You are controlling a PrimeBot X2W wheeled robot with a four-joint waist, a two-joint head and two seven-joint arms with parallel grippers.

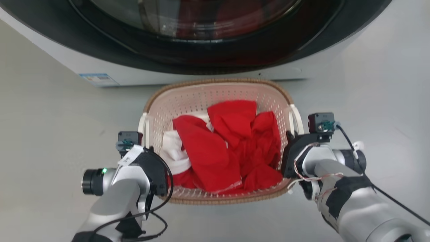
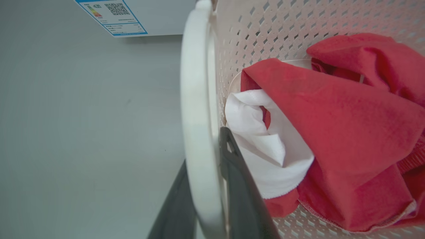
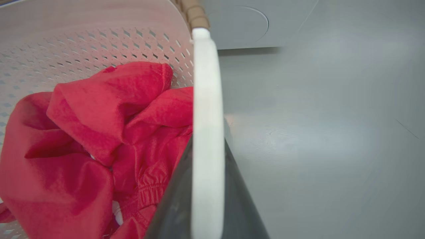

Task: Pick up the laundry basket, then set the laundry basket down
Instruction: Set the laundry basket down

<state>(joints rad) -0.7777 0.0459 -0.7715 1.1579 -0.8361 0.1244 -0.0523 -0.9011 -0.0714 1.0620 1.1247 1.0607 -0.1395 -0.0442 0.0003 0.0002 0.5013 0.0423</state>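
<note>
Fingers (image 2: 239,186) of our left gripper (image 2: 205,147) pinch the left loop handle (image 2: 197,99); those of our right gripper (image 3: 208,131) pinch the right loop handle (image 3: 206,83).
We hold both sides so the laundry basket (image 1: 218,82), between our wrists with red clothes (image 1: 228,148) inside, should ride level; the washer (image 1: 201,50) stands at its twelve o'clock.
</note>
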